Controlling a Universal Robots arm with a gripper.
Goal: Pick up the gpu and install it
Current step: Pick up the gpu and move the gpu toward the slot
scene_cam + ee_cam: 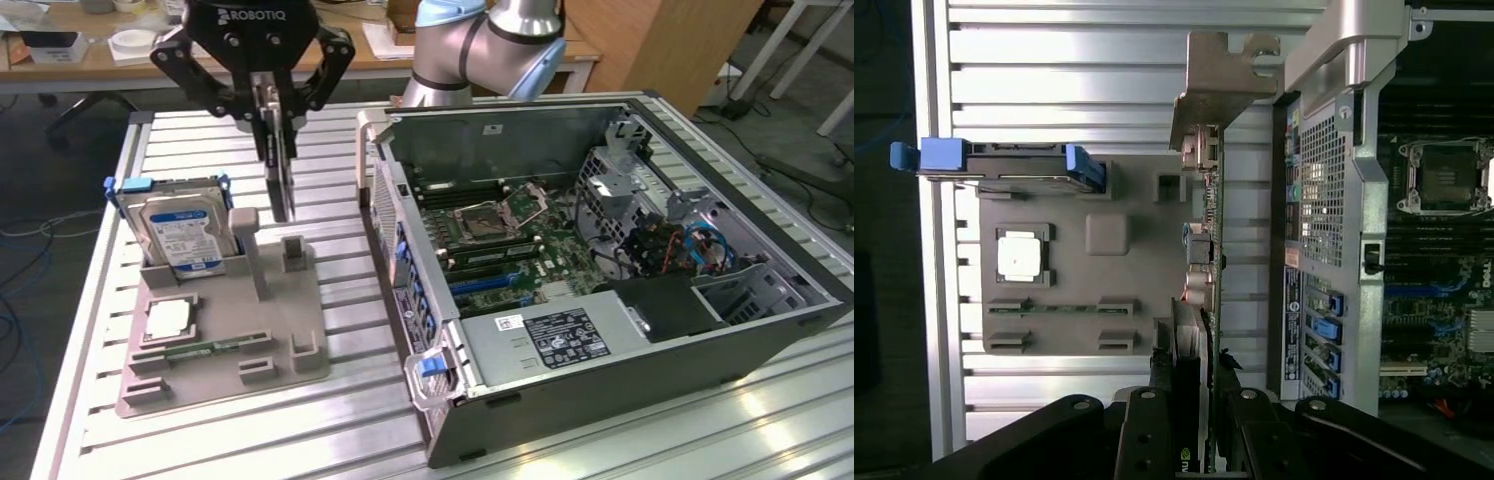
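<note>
The open computer case [601, 250] stands at the exterior view's right, with the grey holder [287, 330] near it. Over the holder, the gripper [275, 118] is closed on the upper edge of the gpu [280, 185]. The card hangs upright just below the gripper.

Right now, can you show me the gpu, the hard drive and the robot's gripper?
gpu [282, 195], exterior view, lower part of the dark card.
hard drive [182, 232], exterior view, its blue-white label.
gripper [276, 145], exterior view, between the fingertips clamped on the gpu.
</note>
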